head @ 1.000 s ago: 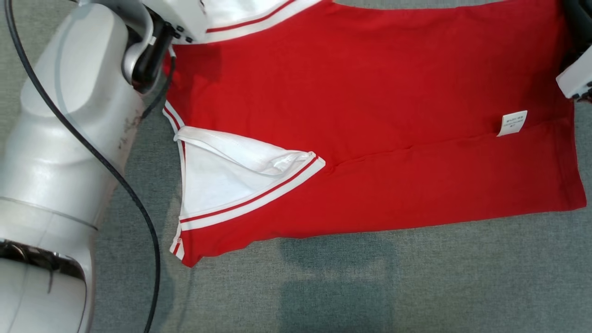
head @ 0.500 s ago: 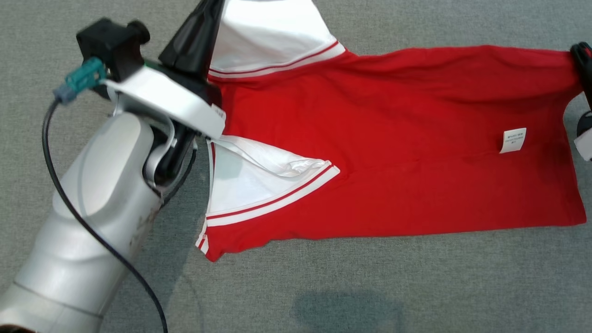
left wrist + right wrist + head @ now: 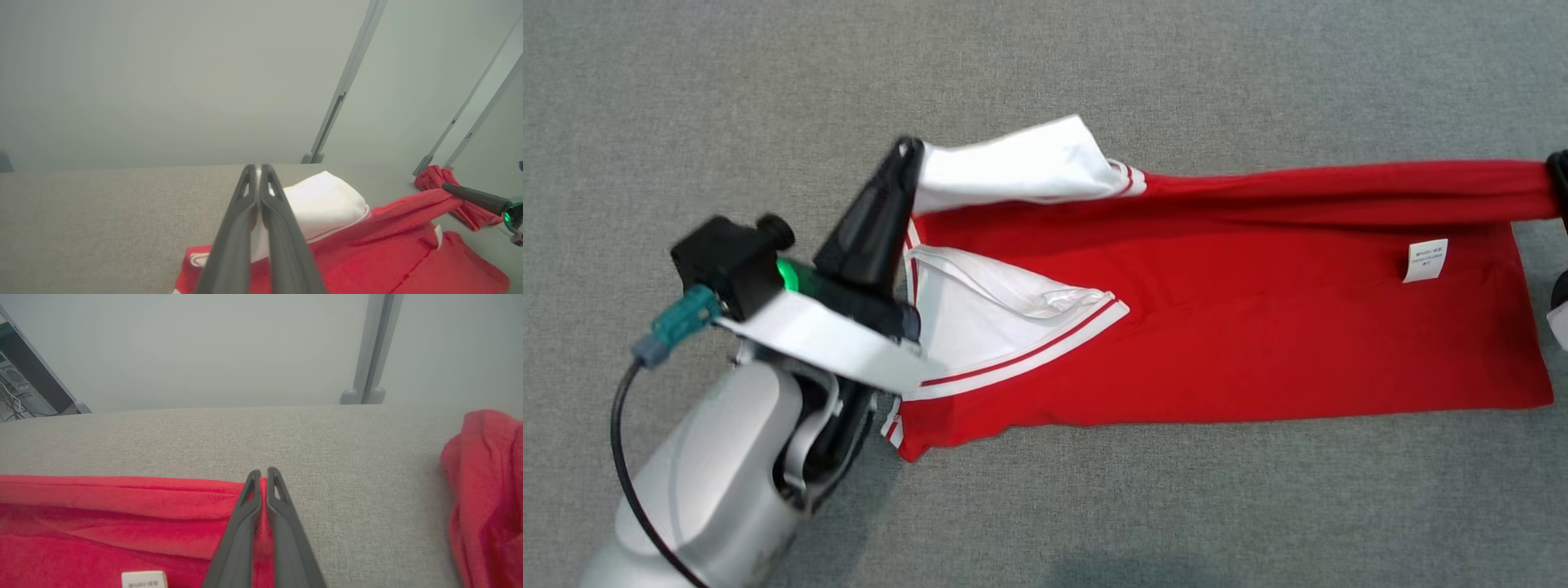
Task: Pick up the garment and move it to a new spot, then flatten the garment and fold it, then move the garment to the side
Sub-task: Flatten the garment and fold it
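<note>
The garment [image 3: 1258,327], a red shirt with white sleeves, lies on the grey surface [image 3: 1094,506] with its far edge lifted taut between the two claws. The left claw [image 3: 257,168] is pinching the white sleeve [image 3: 1021,167] and the right claw [image 3: 263,473] is pinching the red edge at the other end. This looks set up to carry the far half over the near half as a fold.
</note>
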